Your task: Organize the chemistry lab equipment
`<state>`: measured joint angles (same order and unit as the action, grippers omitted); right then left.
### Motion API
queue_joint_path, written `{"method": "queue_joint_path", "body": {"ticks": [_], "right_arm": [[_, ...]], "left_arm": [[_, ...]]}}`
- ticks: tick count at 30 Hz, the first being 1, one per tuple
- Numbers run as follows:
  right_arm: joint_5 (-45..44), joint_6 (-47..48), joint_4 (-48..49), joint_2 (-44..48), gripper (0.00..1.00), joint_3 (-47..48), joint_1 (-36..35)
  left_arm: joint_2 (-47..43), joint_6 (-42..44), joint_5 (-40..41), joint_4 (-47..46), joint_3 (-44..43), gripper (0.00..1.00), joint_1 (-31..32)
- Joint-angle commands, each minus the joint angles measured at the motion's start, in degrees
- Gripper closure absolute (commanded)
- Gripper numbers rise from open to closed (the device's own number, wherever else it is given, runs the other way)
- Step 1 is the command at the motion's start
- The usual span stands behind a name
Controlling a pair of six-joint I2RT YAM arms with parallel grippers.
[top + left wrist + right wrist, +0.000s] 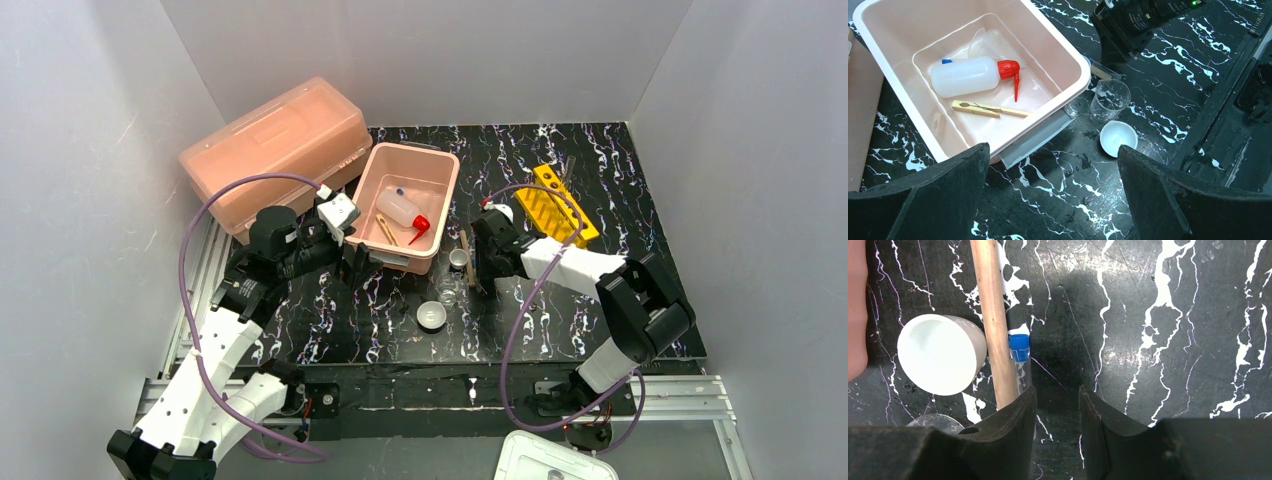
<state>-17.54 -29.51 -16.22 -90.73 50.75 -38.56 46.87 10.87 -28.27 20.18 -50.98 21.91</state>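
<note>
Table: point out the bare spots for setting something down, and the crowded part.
Bare mat lies behind, between the pink tub and yellow rack, and in front, from the white dish to the near edge. Crowded right of the tub: beaker, wooden stick, small cup.

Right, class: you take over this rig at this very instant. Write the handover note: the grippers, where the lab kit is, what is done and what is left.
Left gripper: wide open, empty, by the near corner of the pink tub.
Right gripper: partly open, empty, low over the mat, just right of the wooden stick and blue-capped tube.
Done: squeeze bottle, wooden peg and what looks like the clear funnel lie in the tub.
Left: white cup, beaker, white dish, stick and tube are loose on the mat. The yellow rack sits at the far right.
</note>
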Motion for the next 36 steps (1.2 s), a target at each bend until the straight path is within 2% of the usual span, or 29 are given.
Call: {"method": "queue_joint_path", "body": {"ticks": [1,8,17,25,36], "right_arm": [[-2.4,-0.6,0.7,3.9,0.56,0.3,-0.3],[-1.9,-0.1,0.6,6.1,0.57,1.1,-0.3],[-0.8,-0.4,0.8,2.3,0.58,1.4,-0.5],[-6.2,-0.1,-0.6,-0.4,0.59,0.3,-0.4],[-4.2,-0.8,1.1,-0.9,0.61,-1.3,-0.5]], "left_arm": [[-0.6,0.2,-0.2,0.9,-1.0,0.01,-0.2],[-0.4,-0.2,-0.5,0.5,-1.0,0.01,-0.2],[-0.4,-0.1,-0.4,0.6,-1.0,0.01,-0.2],[-0.8,0.1,0.0,0.8,-0.9,0.01,-0.2],[-0.8,0.1,0.3,0.6,-1.2,0.01,-0.2]]}}
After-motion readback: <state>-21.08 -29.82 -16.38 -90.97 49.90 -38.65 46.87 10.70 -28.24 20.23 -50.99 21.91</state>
